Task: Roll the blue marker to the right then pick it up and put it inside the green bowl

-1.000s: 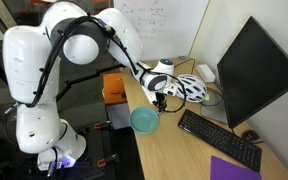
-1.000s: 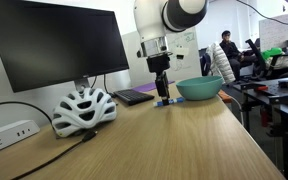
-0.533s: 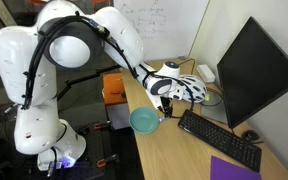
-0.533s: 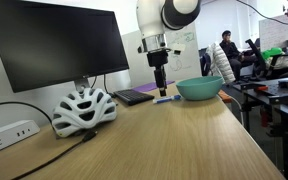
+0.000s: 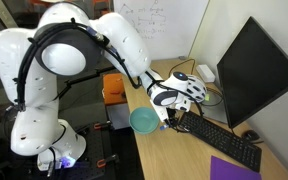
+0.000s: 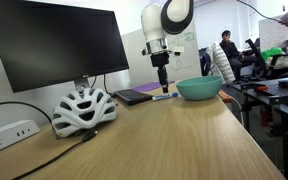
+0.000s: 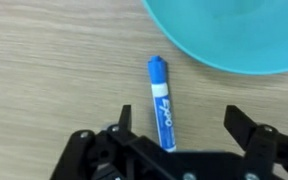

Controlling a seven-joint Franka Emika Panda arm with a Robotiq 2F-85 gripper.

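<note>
Since a second ago, the Robotiq gripper (image 6: 162,86) has slid from beside the white bicycle helmet (image 6: 83,110) toward the keyboard (image 5: 219,138). Its fingers (image 7: 238,124) stand apart, straddling the blue marker (image 7: 161,100), which lies flat just beside the green bowl (image 7: 234,35) near the counter's edge. A clean grasp likely means centring over the barrel before closing.

Desk (image 6: 184,140) (wooden) carries marker (image 7: 161,100), bowl (image 7: 234,35), helmet (image 6: 82,108).

An office: desk (image 5: 184,155) with monitor (image 5: 256,70), keyboard (image 5: 219,138), whiteboard (image 5: 164,25) behind.
</note>
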